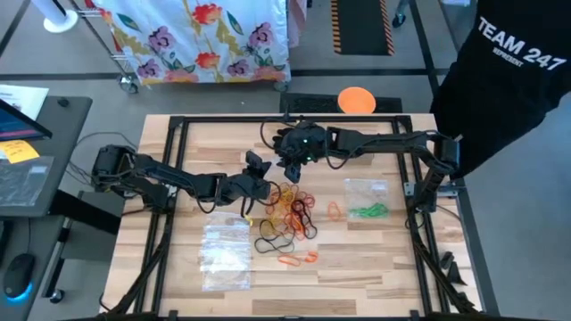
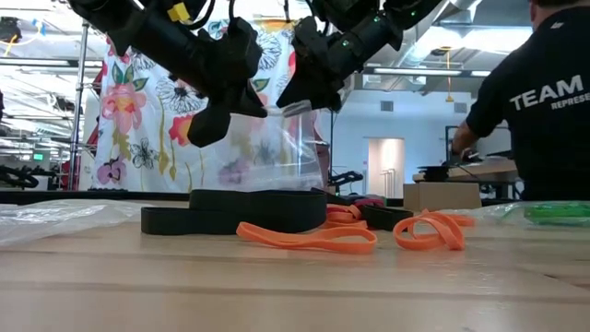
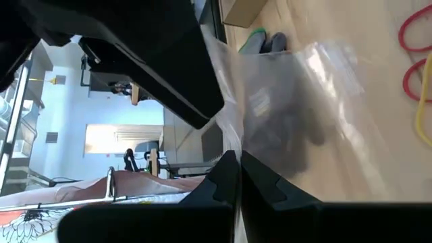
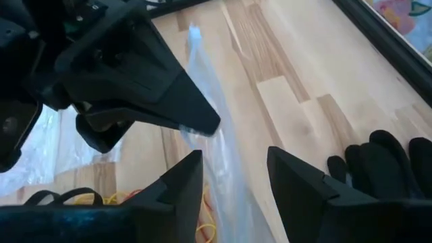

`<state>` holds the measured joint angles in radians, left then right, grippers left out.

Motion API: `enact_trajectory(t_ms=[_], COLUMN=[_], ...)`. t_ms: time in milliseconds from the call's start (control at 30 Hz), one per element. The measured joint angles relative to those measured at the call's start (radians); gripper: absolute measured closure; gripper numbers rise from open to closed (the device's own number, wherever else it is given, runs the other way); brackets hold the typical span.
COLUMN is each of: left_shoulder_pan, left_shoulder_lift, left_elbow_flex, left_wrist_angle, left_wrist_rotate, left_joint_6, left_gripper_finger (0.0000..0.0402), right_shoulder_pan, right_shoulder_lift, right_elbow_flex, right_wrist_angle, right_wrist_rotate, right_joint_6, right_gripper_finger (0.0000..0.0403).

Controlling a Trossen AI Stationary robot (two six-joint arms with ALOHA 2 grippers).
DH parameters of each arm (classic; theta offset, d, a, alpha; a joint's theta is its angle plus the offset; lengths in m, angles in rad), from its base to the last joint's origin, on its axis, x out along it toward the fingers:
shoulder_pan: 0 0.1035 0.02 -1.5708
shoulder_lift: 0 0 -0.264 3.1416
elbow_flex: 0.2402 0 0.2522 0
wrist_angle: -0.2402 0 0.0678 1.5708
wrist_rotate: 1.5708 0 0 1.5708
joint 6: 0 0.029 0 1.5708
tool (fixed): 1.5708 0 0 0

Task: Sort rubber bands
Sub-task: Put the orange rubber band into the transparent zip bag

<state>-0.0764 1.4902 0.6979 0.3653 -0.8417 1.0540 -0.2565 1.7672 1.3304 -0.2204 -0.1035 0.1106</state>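
Left gripper (image 3: 233,169) clamped on clear bag (image 2: 277,148), frame centre. Right gripper (image 4: 233,179) open astride its edge. Rubber bands (image 1: 290,209) lie below, mid-table. Risk: right closes off-edge, bag stays unopened.

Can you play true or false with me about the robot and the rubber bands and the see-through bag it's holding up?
1. The left gripper has its jaws shut on a clear plastic bag. True.
2. The right gripper is clamped tight on a rubber band. False: its jaws stand open, with the edge of the lifted bag between them.
3. A bag lying flat on the table has green rubber bands in it. True.
4. All the rubber bands are already in bags. False: a loose pile of orange, red, yellow and black ones lies on the table.
5. A black glove lies on the wood. True.
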Motion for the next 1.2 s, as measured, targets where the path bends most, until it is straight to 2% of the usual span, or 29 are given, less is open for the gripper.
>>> enact_trajectory(t_ms=[500, 733, 1200], left_shoulder_pan=[-0.001, -0.005, -0.008], left_shoulder_lift=[0.0, 0.0, 0.0], left_elbow_flex=[0.0, 0.0, 0.0], left_wrist_angle=[0.001, 0.001, 0.0], left_wrist_rotate=[0.003, 0.002, 0.002], left_joint_6=[-0.003, -0.028, -0.038], left_gripper_finger=[0.0401, 0.0401, 0.0401], right_shoulder_pan=[0.021, 0.027, 0.048], right_shoulder_lift=[0.0, 0.004, 0.006], right_elbow_flex=[0.0, 0.0, 0.0], right_wrist_angle=[0.048, 0.0, 0.009], right_wrist_rotate=[0.001, 0.101, 0.104], right_joint_6=[-0.007, -0.054, -0.061], right_gripper_finger=[0.0239, 0.024, 0.024])
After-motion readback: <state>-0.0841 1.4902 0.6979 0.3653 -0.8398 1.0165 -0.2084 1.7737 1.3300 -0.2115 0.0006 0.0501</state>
